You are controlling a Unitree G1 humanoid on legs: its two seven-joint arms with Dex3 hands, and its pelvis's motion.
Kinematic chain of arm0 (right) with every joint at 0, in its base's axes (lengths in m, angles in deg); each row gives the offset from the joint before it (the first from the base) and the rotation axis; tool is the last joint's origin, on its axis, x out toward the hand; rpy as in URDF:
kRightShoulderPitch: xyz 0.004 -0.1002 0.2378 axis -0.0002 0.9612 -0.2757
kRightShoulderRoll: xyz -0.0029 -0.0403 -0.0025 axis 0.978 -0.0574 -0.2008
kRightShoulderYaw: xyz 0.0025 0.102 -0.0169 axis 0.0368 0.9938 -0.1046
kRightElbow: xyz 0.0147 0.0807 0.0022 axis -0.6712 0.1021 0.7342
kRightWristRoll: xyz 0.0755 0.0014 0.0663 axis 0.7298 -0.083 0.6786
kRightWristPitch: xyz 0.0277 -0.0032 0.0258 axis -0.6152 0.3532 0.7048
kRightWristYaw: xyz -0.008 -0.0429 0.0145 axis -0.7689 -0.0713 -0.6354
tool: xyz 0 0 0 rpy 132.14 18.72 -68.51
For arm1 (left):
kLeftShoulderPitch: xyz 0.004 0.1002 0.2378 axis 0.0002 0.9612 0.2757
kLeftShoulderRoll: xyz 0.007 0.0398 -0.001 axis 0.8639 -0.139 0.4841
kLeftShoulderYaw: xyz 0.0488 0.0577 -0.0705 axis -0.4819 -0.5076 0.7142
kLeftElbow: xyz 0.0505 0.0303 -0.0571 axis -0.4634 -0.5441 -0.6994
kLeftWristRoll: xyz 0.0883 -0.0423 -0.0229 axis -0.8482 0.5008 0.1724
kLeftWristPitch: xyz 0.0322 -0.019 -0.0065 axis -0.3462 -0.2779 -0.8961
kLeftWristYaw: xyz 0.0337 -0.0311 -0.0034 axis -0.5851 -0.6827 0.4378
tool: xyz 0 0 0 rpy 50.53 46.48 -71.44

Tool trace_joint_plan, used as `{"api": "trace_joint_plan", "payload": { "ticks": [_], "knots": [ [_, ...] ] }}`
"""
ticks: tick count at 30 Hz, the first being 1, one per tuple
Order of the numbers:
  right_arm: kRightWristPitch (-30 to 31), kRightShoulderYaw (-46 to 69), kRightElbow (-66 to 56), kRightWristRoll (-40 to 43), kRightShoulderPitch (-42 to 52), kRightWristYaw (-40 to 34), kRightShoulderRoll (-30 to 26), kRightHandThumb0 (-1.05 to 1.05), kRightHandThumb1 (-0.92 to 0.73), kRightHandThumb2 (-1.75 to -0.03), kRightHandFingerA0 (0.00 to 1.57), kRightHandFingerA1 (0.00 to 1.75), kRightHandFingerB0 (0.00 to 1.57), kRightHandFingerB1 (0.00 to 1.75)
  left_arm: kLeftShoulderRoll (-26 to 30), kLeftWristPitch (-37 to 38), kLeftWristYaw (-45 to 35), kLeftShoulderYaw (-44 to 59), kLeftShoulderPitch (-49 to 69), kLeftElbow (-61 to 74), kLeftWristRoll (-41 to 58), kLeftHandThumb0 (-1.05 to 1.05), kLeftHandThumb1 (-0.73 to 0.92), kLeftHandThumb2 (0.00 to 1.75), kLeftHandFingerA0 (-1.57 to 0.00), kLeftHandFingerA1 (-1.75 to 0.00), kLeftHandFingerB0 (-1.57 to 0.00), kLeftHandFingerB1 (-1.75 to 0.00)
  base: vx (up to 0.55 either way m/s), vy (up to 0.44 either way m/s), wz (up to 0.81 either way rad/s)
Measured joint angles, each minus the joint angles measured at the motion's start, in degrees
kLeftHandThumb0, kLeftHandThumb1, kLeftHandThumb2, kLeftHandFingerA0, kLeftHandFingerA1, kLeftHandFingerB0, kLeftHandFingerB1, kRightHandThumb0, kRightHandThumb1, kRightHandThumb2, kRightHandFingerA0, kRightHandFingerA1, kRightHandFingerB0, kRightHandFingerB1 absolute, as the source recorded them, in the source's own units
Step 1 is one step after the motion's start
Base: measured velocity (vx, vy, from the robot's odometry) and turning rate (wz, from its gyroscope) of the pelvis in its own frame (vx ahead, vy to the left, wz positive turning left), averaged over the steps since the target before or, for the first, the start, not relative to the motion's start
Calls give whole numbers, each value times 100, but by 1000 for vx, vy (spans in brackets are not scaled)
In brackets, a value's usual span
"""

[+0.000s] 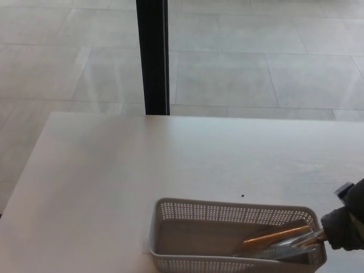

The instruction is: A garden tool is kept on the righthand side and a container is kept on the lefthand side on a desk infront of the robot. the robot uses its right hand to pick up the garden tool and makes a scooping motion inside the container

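Observation:
A grey perforated basket (170, 211) stands on the white desk near the bottom edge of the head view. A garden trowel (274, 241) with a shiny metal blade lies low inside it, its tip pointing left along the basket floor. My right hand (347, 220) is at the right edge of the picture, just outside the basket's right end, shut on the trowel's handle. The left hand does not show.
The white desk (142, 165) stretches to the left and far side of the basket. A black vertical post (152, 57) rises behind the desk's far edge. Beyond it is a tiled floor. A small dark speck (243, 197) marks the desk behind the basket.

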Motion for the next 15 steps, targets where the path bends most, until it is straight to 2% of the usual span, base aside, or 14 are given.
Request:
{"api": "trace_joint_plan", "payload": {
  "ticks": [1, 2, 3, 4, 5, 6, 7, 9, 10, 11, 15],
  "knots": [
    [79, -65, -1, -66, -21, 29, 104, -44, -79, -75, 91, 175, 65, 149, 0, 0, 0, 4, -3, 0, 0, -55, 65, 59, -51, -58, -48, -45, 0, 0, 0],
    [158, -133, 6, -130, -53, 67, 225, -43, -80, -76, 92, 175, 66, 140, -1, -1, -1, 5, -1, -2, 0, -56, 66, 60, -51, -58, -48, -45, 0, 0, 0],
    [253, -205, 23, -216, -97, 118, 361, -43, -80, -76, 92, 175, 66, 140, -1, -1, -1, 6, 3, -5, 0, -56, 66, 60, -51, -58, -48, -45, 0, 0, 0],
    [354, -269, 59, -305, -153, 190, 505, -45, -78, -72, 92, 175, 67, 118, -2, -1, -1, 7, 13, -6, 0, -56, 66, 60, -49, -57, -49, -44, 0, 0, 0],
    [451, -321, 116, -389, -213, 255, 647, -45, -77, -72, 93, 175, 70, 108, -4, -1, -1, 6, 22, -10, 0, -56, 66, 60, -48, -55, -47, -44, 0, 0, -8],
    [524, -359, 163, -451, -260, 298, 756, -45, -77, -72, 93, 175, 70, 108, -6, -1, -1, 5, 24, -11, -1, -56, 66, 60, -48, -55, -47, -44, 0, 0, -7],
    [677, -437, 258, -570, -345, 392, 973, -45, -79, -74, 93, 175, 68, 123, -12, 0, -1, 4, 19, -11, -1, -55, 65, 59, -45, -55, -46, -44, 0, 0, 0],
    [894, -518, 361, -741, -427, 507, 1206, -45, -76, -76, 93, 175, 71, 127, -32, 0, -5, 18, 13, -14, 6, -58, 64, 59, -47, -57, -47, -44, 0, 0, -3],
    [1002, -561, 426, -822, -467, 547, 1321, -47, -78, -76, 95, 175, 72, 129, -43, 0, -11, 20, 17, -14, 8, -56, 65, 59, -51, -60, -50, -47, 0, 0, 0],
    [1099, -621, 485, -915, -511, 576, 1422, -49, -81, -76, 96, 175, 75, 129, -53, 0, -14, 20, 24, -6, 9, -56, 65, 59, -48, -59, -49, -46, 0, 0, 0],
    [1451, -812, 722, -1215, -656, 646, 1742, -50, -84, -76, 97, 175, 71, 135, -71, -1, -5, 2, 50, 5, 3, -55, 64, 59, -49, -61, -47, -46, 0, 0, 0]
  ]
}}
